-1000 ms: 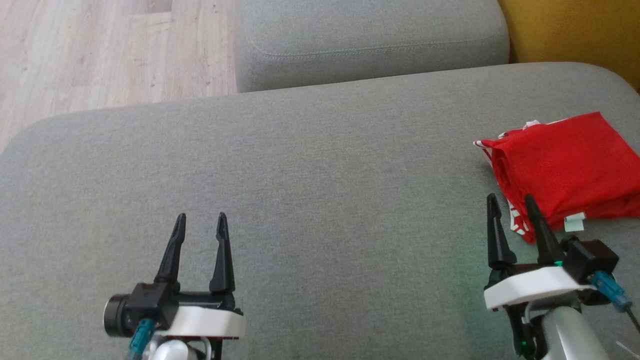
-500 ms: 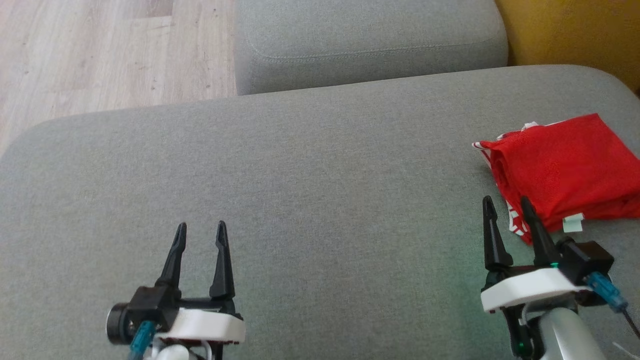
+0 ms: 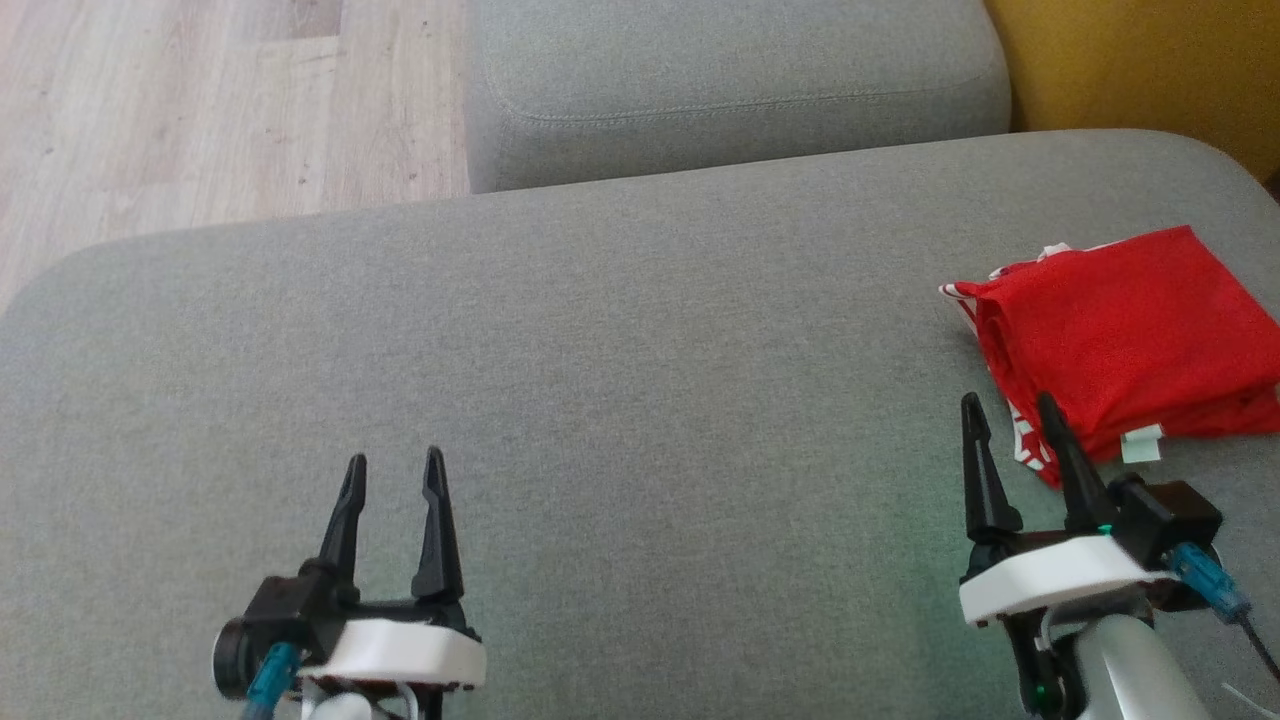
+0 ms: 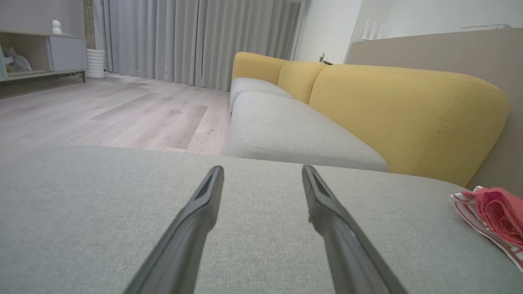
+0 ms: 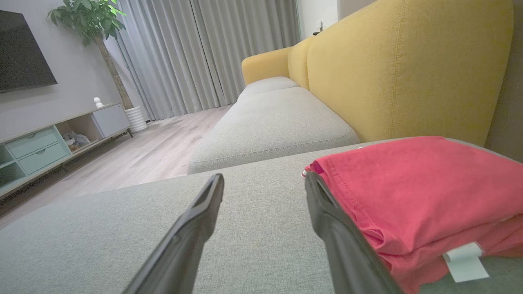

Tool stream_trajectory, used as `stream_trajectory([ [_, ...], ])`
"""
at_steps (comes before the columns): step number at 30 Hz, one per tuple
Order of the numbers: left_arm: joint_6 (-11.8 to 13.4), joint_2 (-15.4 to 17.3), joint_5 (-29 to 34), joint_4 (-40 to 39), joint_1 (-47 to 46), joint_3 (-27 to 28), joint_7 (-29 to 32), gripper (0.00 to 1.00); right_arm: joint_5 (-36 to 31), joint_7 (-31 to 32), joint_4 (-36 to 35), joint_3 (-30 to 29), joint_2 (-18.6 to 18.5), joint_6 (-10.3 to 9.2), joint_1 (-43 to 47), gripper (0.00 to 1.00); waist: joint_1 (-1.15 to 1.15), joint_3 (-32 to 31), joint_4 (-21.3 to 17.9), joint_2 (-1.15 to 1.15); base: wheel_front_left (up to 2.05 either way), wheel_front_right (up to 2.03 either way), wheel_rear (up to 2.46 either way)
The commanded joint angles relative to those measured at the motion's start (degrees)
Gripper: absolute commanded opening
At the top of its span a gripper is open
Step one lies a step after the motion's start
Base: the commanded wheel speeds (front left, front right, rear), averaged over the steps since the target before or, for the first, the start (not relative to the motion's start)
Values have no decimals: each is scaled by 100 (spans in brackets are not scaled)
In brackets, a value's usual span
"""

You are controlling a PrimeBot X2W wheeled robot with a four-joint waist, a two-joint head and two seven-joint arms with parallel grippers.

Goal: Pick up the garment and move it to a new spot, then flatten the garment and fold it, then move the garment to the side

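Observation:
The garment (image 3: 1125, 335) is a red cloth with white-striped trim, folded into a thick stack at the right edge of the grey cushion (image 3: 600, 400). It reaches the right border of the left wrist view (image 4: 496, 218) and fills the right half of the right wrist view (image 5: 416, 196), where a white label hangs from it. My right gripper (image 3: 1010, 410) stands open just short of the stack's near left corner, with nothing between its fingers. At the lower left my left gripper (image 3: 393, 467) is open over bare cushion, far from the cloth.
A second grey seat cushion (image 3: 730, 80) lies beyond the one I work on, with a yellow sofa back (image 3: 1140, 70) to the right. Wooden floor (image 3: 200, 110) shows at the upper left. A TV cabinet (image 5: 49, 139) and curtains stand across the room.
My left gripper has shifted a little toward the bottom of the head view, still open. The garment lies as before.

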Motion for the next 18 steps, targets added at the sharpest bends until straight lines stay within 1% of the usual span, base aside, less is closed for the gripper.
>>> stream_trajectory([
  [1, 35, 10, -57, -98, -240, 187, -29, 100, -50, -77, -161, 154, 1, -5, -245, 100, 0, -5, -7, 0, 0, 0, 0],
  [13, 85, 10, -288, 17, -251, 268, -29, 100, -6, -77, -129, 213, 2, -5, -253, 100, 0, -13, -59, 0, 0, 0, 0],
  [14, 49, 0, -254, 195, 1, 49, 1, 0, 2, 1, 34, 63, 0, 0, 0, 0, 0, -13, -60, 0, 0, 0, 0],
  [18, 47, -1, -267, 434, 91, 22, 6, 0, 17, 15, 268, 66, 5, 0, 110, 0, 0, -13, -60, 0, 0, 0, 0],
])
